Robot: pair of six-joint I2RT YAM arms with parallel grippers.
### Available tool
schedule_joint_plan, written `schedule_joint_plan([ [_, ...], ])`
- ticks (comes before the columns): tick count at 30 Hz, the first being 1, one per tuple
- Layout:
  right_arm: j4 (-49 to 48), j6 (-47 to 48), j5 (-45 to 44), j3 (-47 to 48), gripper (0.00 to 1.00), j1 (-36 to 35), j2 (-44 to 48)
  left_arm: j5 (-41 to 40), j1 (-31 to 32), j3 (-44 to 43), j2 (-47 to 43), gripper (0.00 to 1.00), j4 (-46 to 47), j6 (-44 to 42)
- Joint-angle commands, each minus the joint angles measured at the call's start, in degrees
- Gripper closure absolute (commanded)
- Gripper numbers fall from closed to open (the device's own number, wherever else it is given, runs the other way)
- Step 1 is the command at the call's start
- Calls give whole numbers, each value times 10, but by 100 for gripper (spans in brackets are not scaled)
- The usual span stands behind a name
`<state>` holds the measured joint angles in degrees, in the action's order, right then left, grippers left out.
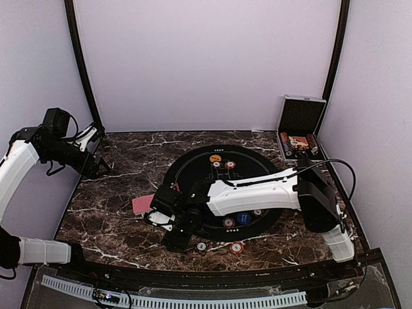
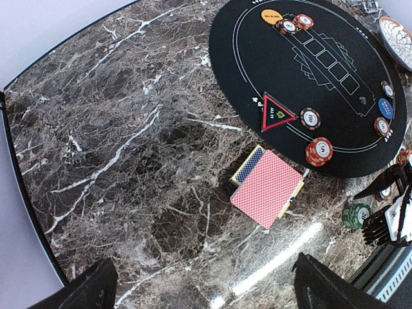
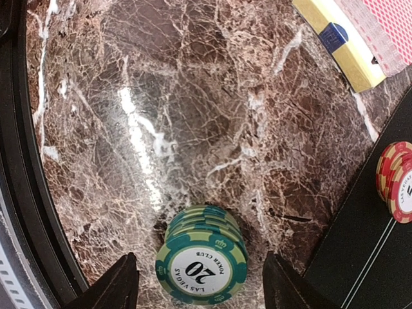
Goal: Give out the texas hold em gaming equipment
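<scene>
A stack of green striped-edge poker chips (image 3: 201, 264) stands on the marble between the fingers of my right gripper (image 3: 201, 286). The gripper is open, with a gap on each side of the stack. From above, the right gripper (image 1: 172, 232) sits low at the mat's near left edge and hides that stack. Red-backed cards (image 2: 267, 188) lie on a yellow and blue box left of the mat. On the black mat (image 2: 257, 58) are a red chip stack (image 2: 319, 151), an orange button (image 2: 271, 15) and a blue disc (image 2: 385, 107). My left gripper (image 1: 96, 168) is open, high at the far left.
A red triangle marker (image 2: 275, 112) lies on the mat's left side. Two single chips (image 1: 237, 247) rest on the marble near the front rail. A white patterned plate (image 2: 396, 38) shows at the mat's right side. The open black case (image 1: 299, 129) stands at the back right.
</scene>
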<state>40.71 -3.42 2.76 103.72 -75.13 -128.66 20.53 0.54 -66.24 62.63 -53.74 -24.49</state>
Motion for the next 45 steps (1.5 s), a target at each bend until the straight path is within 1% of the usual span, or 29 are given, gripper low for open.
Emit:
schedule_joint_plan([
  [1, -9, 4, -1, 12, 36, -8, -10, 5, 2, -2, -13, 1, -18, -8],
  [10, -9, 4, 2, 15, 48, -8, -13, 2, 2, -1, -14, 1, -19, -8],
  [18, -10, 5, -1, 15, 68, -8, -9, 1, 2, 0, -15, 1, -19, -9],
  [22, -11, 5, -8, 15, 75, -8, -3, 0, 2, -1, -16, 1, -19, -8],
  [27, -5, 7, -23, 20, 80, -8, 5, 1, 1, -1, -16, 1, -20, -9],
  [32, 2, 10, -26, 27, 81, -7, 21, -1, 2, 0, -16, 1, -20, -10],
  [36, 13, 11, -45, 29, 82, -1, 43, -2, 2, 1, -15, 1, -20, -10],
  [40, 14, 8, -47, 17, 85, 17, 72, -3, 2, 2, -15, 1, -19, -11],
  [45, 9, -4, -44, 11, 87, 58, 97, -4, 2, 4, -15, 1, -18, -10],
])
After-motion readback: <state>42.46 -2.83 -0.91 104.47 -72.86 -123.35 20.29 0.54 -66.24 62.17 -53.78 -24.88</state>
